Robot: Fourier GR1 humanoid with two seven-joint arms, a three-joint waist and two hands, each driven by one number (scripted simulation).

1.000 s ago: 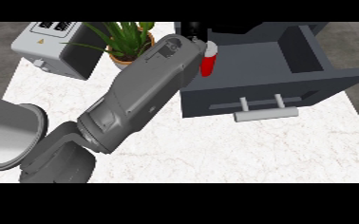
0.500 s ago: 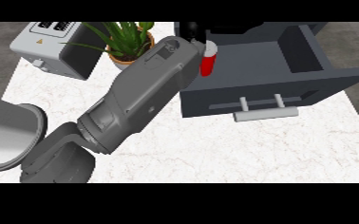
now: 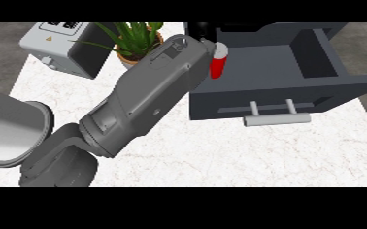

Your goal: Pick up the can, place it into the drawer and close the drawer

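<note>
A red can (image 3: 217, 67) with a pale top stands upright over the left side of the open dark grey drawer (image 3: 319, 85), close to its left wall. My left hand (image 3: 202, 29) shows only as black bits beyond the wrist. It is beyond the can, and the big grey forearm (image 3: 143, 97) hides most of it. The drawer is pulled out, with its bar handle (image 3: 276, 119) facing me. My right hand is out of the picture.
A potted green plant (image 3: 133, 39) stands at the back behind the forearm. A grey box-shaped appliance (image 3: 61, 48) sits at the back left. A grey rounded object (image 3: 18, 131) lies at the left edge. White marble counter (image 3: 237, 155) stretches in front of the drawer.
</note>
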